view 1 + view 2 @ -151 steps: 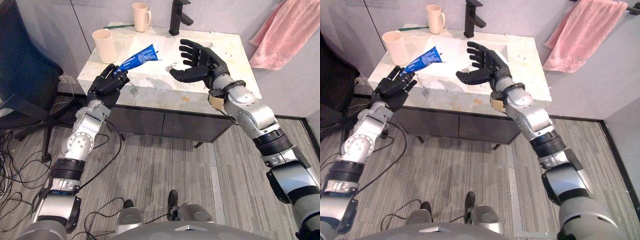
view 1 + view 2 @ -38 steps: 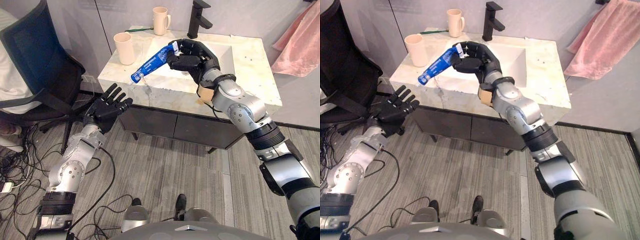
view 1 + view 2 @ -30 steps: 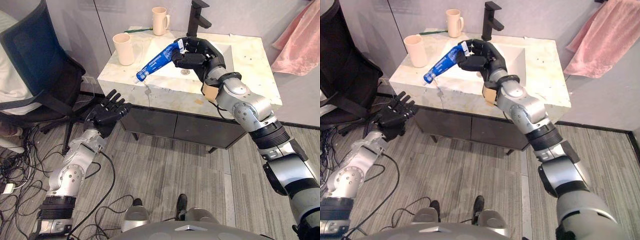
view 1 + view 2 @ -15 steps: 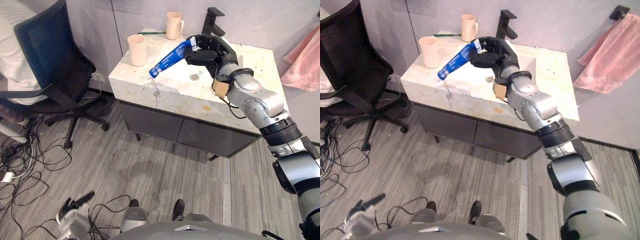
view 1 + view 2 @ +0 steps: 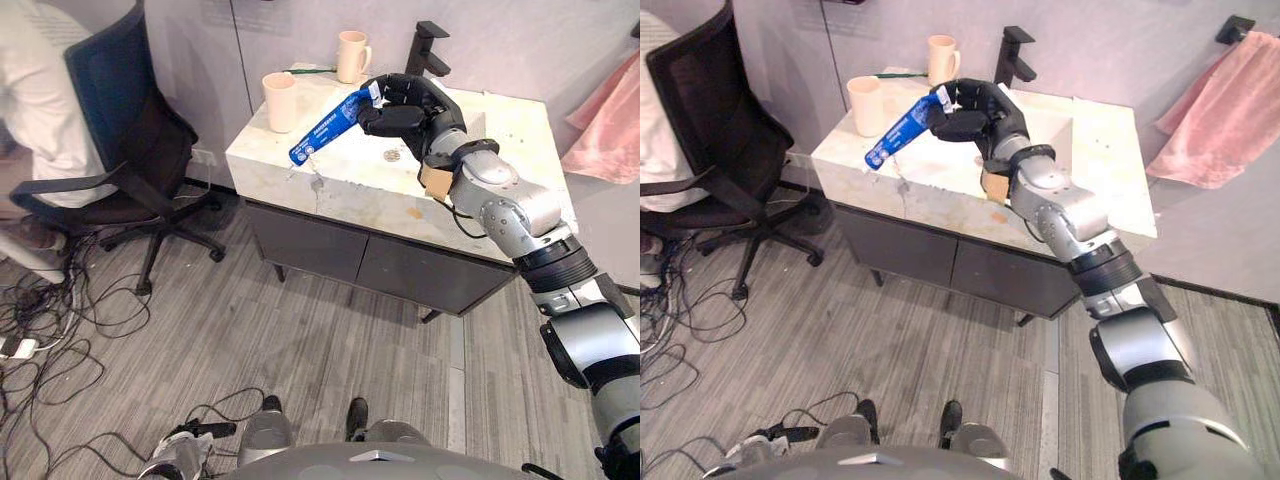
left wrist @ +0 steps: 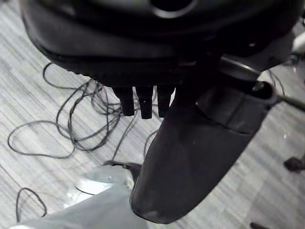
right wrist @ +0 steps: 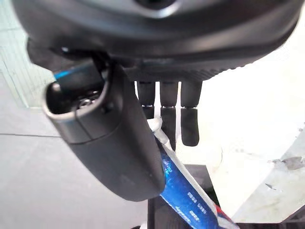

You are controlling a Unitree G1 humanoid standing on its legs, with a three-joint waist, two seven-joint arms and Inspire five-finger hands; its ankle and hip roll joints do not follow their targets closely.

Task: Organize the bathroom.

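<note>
Shift: left hand (image 6: 143, 102) has dropped low, fingers straight, empty.
Right hand (image 5: 400, 108): curled round toothpaste tube (image 5: 326, 124), raised over vanity top (image 5: 340, 175).
Behind tube tip: cup (image 5: 280, 100), probable destination.

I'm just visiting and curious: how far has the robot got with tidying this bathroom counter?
It looks midway. In hand: the right hand is shut on the blue toothpaste tube, held in the air above the marble counter, near the closer cup. Still left, probably: putting the tube away, perhaps into a cup. The green toothbrush lies flat by the far mug. The left hand hangs low above the floor.
</note>
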